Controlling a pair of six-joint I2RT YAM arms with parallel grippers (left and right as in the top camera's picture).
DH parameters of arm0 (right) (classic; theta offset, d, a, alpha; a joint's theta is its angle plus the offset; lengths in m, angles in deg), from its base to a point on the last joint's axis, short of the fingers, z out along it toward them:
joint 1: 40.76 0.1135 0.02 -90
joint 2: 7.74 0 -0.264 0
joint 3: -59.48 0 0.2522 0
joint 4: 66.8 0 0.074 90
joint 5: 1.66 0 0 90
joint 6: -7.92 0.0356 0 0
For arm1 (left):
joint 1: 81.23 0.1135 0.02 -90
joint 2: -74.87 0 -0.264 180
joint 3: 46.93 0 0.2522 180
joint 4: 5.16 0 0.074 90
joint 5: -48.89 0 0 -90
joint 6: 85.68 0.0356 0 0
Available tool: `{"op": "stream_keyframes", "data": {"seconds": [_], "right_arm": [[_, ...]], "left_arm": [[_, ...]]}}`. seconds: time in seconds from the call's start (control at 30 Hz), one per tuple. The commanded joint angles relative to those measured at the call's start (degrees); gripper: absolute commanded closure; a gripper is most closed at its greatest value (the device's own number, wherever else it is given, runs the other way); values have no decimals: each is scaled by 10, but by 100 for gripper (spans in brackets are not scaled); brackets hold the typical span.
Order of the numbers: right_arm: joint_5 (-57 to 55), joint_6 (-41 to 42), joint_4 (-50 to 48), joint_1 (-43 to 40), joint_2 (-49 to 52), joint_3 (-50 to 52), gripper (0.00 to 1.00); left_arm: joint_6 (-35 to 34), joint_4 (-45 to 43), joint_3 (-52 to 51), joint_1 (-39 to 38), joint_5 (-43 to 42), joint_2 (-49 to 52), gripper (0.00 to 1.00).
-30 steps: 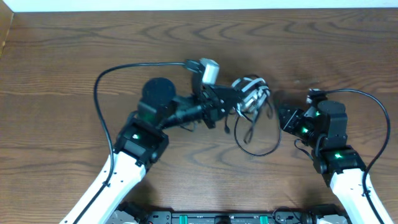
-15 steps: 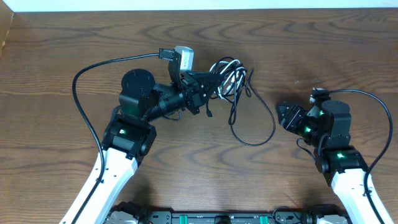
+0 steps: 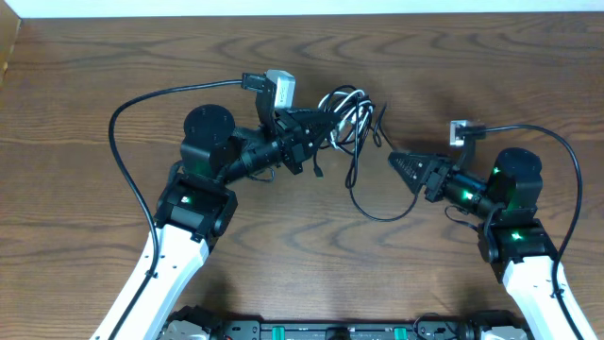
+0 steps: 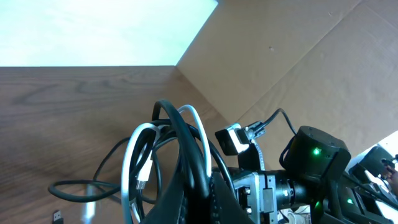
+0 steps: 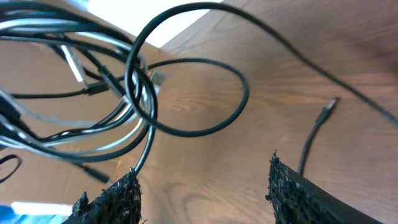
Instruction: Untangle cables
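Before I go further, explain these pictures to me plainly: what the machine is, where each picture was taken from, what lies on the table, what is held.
These are two robot arms at a brown wooden table, each ending in a two-finger tool. The overhead picture looks straight down; the other two come from a camera on each wrist. Above the table hangs a tangle of thin black and white cords. The left tool is shut on that tangle. The right tool is open and holds nothing: its wrist picture shows its rough black fingers apart, with the cords ahead of them.
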State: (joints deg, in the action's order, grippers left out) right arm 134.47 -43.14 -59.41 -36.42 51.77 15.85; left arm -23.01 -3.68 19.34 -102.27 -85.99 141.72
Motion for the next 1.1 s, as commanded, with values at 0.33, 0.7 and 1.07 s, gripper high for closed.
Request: {"op": "stream_keyframes", "data": {"seconds": [0.33, 0.7, 1.07], "right_arm": [[52, 13, -6, -3, 0, -3, 37], [52, 13, -50, -3, 0, -3, 45], [47, 13, -50, -3, 0, -3, 46]], "left_arm": [[8, -8, 2, 1, -6, -6, 92], [-12, -7, 2, 1, -12, -6, 92], [-21, -7, 2, 1, -45, -6, 92]]}}
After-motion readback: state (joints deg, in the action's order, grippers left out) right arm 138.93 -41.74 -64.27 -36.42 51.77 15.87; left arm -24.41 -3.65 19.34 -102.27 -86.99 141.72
